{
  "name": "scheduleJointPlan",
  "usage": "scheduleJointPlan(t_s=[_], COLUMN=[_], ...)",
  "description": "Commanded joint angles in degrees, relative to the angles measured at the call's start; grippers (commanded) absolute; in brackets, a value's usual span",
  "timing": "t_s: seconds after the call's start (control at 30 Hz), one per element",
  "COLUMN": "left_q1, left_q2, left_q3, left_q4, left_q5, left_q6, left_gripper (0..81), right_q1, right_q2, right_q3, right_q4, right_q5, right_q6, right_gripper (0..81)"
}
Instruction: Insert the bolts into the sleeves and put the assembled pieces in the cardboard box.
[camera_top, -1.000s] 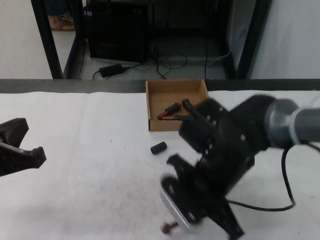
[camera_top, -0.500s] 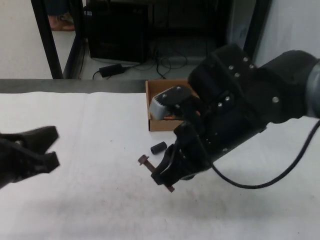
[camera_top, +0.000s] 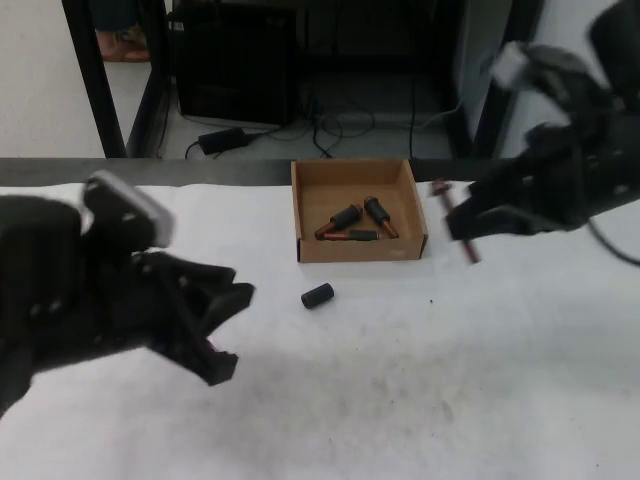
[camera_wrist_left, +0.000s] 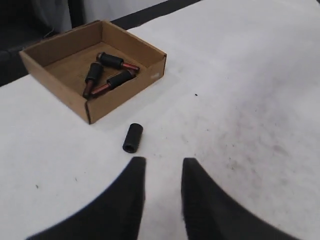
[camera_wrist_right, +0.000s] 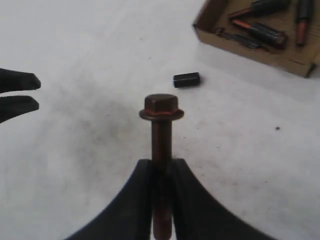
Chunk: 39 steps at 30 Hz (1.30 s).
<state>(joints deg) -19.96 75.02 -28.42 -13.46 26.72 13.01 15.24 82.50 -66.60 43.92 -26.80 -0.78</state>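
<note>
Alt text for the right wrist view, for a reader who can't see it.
The right pincer is shut on a copper-coloured bolt, held by its shank with the hex head clear of the fingertips. Beyond it on the white bench lie a loose black sleeve and a corner of the cardboard box with assembled pieces inside; the left pincer hovers nearby.

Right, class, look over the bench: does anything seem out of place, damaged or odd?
Nothing stands out. One sleeve lies alone outside the box, but it likely awaits the bolt held in the right gripper. Three assembled pieces lie inside the box.
</note>
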Motion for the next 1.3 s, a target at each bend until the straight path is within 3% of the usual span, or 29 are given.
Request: scheduleJointPlan(t_s=[0.0,0.23,0.6,0.93,1.27], left_q1=[-1.32,-2.68,-6.63,-9.29,-10.6], left_q2=[4.22,15.9,34.68,45.1,49.89], left_q3=[-8.12,-29.24,-55.06,-68.59,-72.67], left_q4=[8.43,33.89,59.35,70.4,70.31], left_q5=[-0.16,-6.61,-11.22,-13.8,-16.79], left_q6=[8.8,14.86,15.87,20.27,22.05], left_gripper=[31.8,31.8,31.8,31.8,31.8], right_q1=[-2.38,-6.7,-9.42,-11.26,-12.79], right_q2=[-1.48,-3.96,-6.4,-6.63,-6.63], right_q3=[-0.31,1.48,8.11,10.74,10.72], right_q4=[0.37,0.23,-1.73,-5.67,-6.03], right_q5=[-1.85,-1.96,-1.96,-2.74,-2.74], right_q6=[-0.65,-8.59,-11.45,-11.69,-11.69], right_gripper=[0.3,0.3,0.3,0.3,0.3])
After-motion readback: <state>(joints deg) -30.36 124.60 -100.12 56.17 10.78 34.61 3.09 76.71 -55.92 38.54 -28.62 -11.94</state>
